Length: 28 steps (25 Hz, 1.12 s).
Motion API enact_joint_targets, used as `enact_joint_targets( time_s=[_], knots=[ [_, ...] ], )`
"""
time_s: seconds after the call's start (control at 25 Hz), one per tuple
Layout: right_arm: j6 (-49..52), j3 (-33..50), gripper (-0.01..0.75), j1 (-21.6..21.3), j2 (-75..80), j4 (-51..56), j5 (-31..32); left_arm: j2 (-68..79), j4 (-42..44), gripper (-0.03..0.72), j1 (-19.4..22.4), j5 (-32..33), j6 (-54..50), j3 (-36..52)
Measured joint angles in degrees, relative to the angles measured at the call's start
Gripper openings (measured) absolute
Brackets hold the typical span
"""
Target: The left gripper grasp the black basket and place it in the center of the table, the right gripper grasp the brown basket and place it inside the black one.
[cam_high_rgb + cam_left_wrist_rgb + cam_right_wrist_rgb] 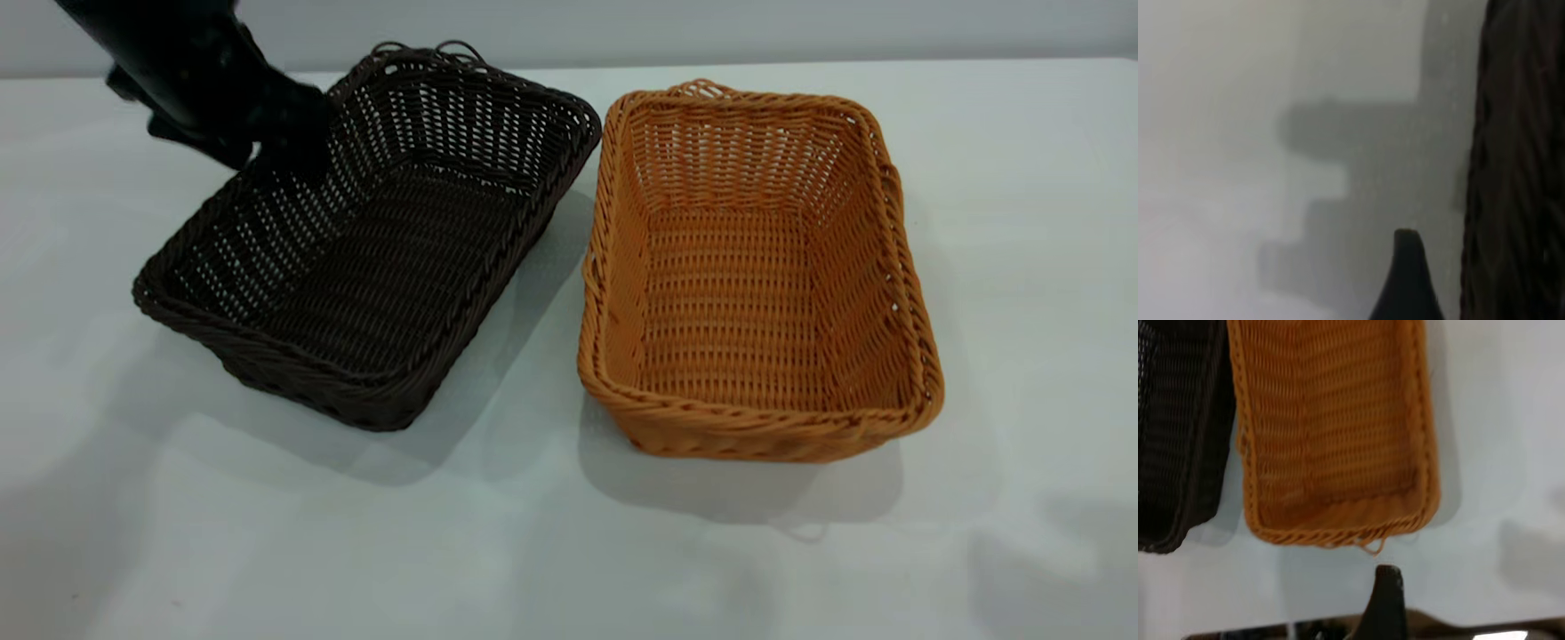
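The black basket [373, 240] sits at the left of the table [267, 551], turned at an angle. My left gripper [286, 147] is at the basket's far left rim, open. In the left wrist view one dark finger [1407, 280] is outside the basket wall [1518, 173], with a gap between them; the other finger is hidden. The brown basket [756, 276] stands upright just right of the black one, not touching it. It also shows in the right wrist view [1331, 433]. My right gripper [1386, 603] hangs back over bare table, short of the brown basket's looped end.
The two baskets stand side by side with a narrow gap between them. The black basket's edge also shows in the right wrist view [1178, 433]. White tabletop lies in front of and to the right of the baskets. A pale wall runs behind the table's far edge.
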Motion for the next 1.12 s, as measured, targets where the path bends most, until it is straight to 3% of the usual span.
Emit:
enact_joint_targets(
  time_s=[0.08,0.16,0.2,0.36,0.4,0.64,1.12],
  knots=[
    [-1.4,0.0,0.589,0.0,3.4,3.06,-0.75,1.72,0.0,0.504,0.0,-0.05,-0.01,-1.04],
    [-3.12,0.0,0.58,0.0,6.83,6.12,-1.59,3.23,0.0,0.441,0.0,-0.05,-0.01,-1.77],
    [-3.97,0.0,0.574,0.0,8.82,7.92,-1.8,3.64,0.0,0.396,0.0,0.0,0.07,-2.05],
    [-8.7,0.0,0.556,0.0,17.17,17.33,-1.75,3.58,0.0,0.1,0.0,0.74,1.86,-3.08],
    [-10.38,0.0,0.552,0.0,19.49,20.06,-1.69,3.11,-0.3,0.08,0.0,1.34,1.89,-3.55],
    [-16.1,-0.15,0.547,0.0,33.63,40.47,0.82,-3.23,0.23,0.078,-0.01,4.19,2.35,-6.47],
    [-26.55,-2.04,0.545,2.75,60.7,64.02,0.67,-8.85,0.23,0.078,0.1,1.74,3.24,-6.67]
  ],
)
